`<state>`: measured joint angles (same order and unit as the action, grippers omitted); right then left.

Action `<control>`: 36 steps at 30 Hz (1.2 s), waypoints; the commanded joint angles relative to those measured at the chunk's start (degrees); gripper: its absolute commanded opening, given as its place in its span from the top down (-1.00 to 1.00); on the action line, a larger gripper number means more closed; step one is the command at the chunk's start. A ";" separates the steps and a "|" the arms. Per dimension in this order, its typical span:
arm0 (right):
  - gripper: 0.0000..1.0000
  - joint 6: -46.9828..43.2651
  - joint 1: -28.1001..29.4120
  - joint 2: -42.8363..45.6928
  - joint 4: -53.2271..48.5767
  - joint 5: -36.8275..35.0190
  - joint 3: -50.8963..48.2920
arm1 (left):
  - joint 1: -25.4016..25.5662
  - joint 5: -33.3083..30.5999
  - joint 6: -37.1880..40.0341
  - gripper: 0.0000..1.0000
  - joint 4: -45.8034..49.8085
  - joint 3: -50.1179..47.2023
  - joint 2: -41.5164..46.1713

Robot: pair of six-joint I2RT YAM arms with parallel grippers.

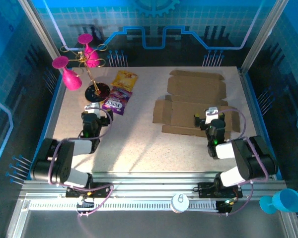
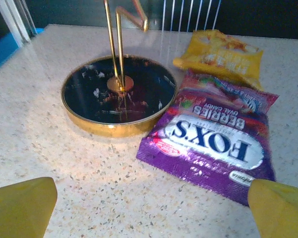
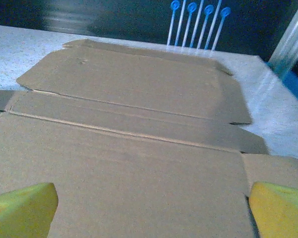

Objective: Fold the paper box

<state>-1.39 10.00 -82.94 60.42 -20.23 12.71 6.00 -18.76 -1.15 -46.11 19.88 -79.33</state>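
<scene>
Far left of the speckled tabletop (image 1: 139, 148): gold stand (image 1: 97, 90) on a round black base with a gold rim, pink glasses (image 1: 72, 79) hung from its arms. Just in front of that base, left tool (image 1: 94, 105), its yellow fingertips (image 2: 20, 208) spread wide apart, aimed at the base and at the packets beside it. Right of the base, purple packet (image 1: 117, 99) lying flat with its edge just beside the rim, and yellow packet (image 1: 125, 78) behind it, the two overlapping slightly. On the right half of the tabletop, well apart from the packets, paper box (image 1: 196, 101), brown, unfolded and flat, flaps and tabs spread out, creases visible across its panels. Over the near panel of the box, right tool (image 1: 211, 112), jaws likewise wide apart; contact with the cardboard impossible to tell. Far right, off the tabletop beside the front rail, blue cup (image 1: 284, 201).
</scene>
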 commanded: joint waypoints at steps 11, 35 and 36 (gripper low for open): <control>-1.00 44.30 -7.63 22.24 -80.12 14.59 49.62 | -6.76 17.70 -52.71 -0.97 53.69 28.89 22.99; 0.04 45.77 -9.17 -18.04 -92.84 34.19 50.79 | 26.21 26.50 -78.61 -0.12 37.08 12.03 16.02; 0.04 46.27 -8.32 -19.03 -93.57 34.20 51.29 | 26.38 27.19 -80.11 -0.11 33.46 11.19 14.43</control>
<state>42.72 -0.16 -100.25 -32.45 12.03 62.83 31.79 5.30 -76.69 1.56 32.36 -62.54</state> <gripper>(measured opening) 0.481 0.558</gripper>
